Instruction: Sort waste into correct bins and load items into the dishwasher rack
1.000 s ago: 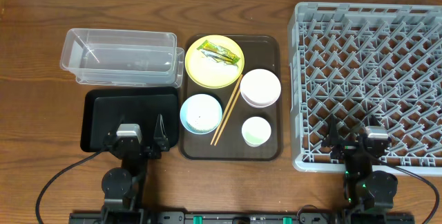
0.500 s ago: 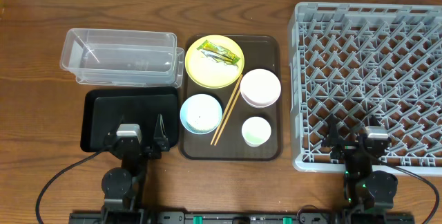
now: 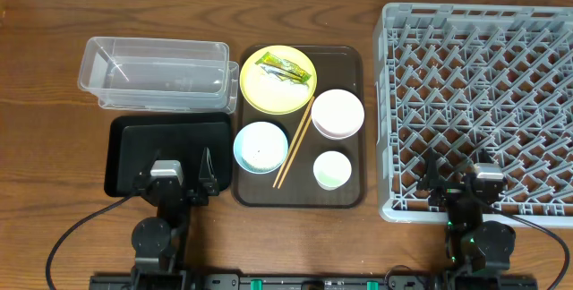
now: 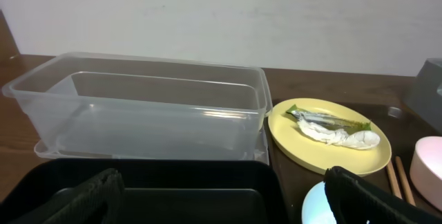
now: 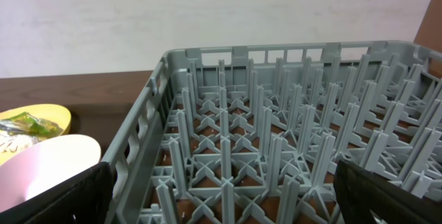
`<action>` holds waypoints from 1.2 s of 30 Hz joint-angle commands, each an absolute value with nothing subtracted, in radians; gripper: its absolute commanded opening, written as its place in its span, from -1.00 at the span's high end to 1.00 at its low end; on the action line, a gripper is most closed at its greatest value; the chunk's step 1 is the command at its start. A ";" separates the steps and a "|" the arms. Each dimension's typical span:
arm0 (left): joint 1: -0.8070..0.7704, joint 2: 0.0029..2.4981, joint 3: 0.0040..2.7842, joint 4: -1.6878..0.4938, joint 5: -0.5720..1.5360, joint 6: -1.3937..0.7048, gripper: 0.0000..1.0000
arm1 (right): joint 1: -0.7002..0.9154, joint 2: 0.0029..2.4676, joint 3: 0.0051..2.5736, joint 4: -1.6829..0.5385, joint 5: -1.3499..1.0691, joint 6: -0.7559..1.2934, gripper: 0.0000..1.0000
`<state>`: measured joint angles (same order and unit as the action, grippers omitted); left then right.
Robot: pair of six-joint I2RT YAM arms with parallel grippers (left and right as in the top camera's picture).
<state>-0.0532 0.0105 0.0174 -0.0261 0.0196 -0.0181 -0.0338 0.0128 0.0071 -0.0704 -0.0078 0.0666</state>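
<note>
Dishwasher rack [image 3: 474,102] took up the right side of the table, its pegs bare, and it sat directly ahead of the right arm, probably so that arm could load it with little travel. Next in size, the brown serving tray [image 3: 345,199] lay in the middle, between the two arms, and carried every dish.

The two bins were on the left, within the left arm's reach. The clear tub [image 3: 157,75] was farther back and the black tray [image 3: 148,142] nearer, the two just beside each other. Nothing could be seen in either.

On the serving tray, the yellow plate [image 3: 269,98] sat at the back left with the snack wrapper [image 3: 286,71] lying on it. The left wrist view also showed something crumpled and white on the plate, against the wrapper. The white-pink bowl [image 3: 337,113] was to the plate's right. The light blue bowl [image 3: 260,145] sat in front of the plate, with faint pale specks inside that were likely the food scraps. The chopsticks [image 3: 294,142] ran diagonally between the two bowls, one end resting on the plate's rim. The green cup [image 3: 332,169] stood at the front right.

The left gripper [image 4: 221,203] hung over the black tray's near end and the right gripper [image 5: 224,203] over the rack's near edge. Both had their fingers spread wide and held nothing. Sorting looked not yet begun, and the wrapper seemed the natural first pick for the left arm.
</note>
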 commanded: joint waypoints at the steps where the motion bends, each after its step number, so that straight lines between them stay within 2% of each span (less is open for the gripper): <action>1: -0.049 0.011 0.004 -0.073 -0.014 0.003 -0.90 | -0.017 0.009 0.006 -0.075 -0.007 0.055 -0.98; 20: -0.049 0.117 0.073 -0.105 -0.011 -0.023 -0.90 | -0.019 0.053 0.045 -0.115 -0.011 0.100 -0.98; 27: -0.049 0.327 0.239 -0.206 0.019 -0.023 -0.90 | -0.019 0.232 0.221 -0.201 0.004 0.100 -0.99; 36: -0.049 0.707 0.611 -0.463 0.093 -0.023 -0.91 | -0.019 0.587 0.537 -0.415 0.025 0.096 -0.99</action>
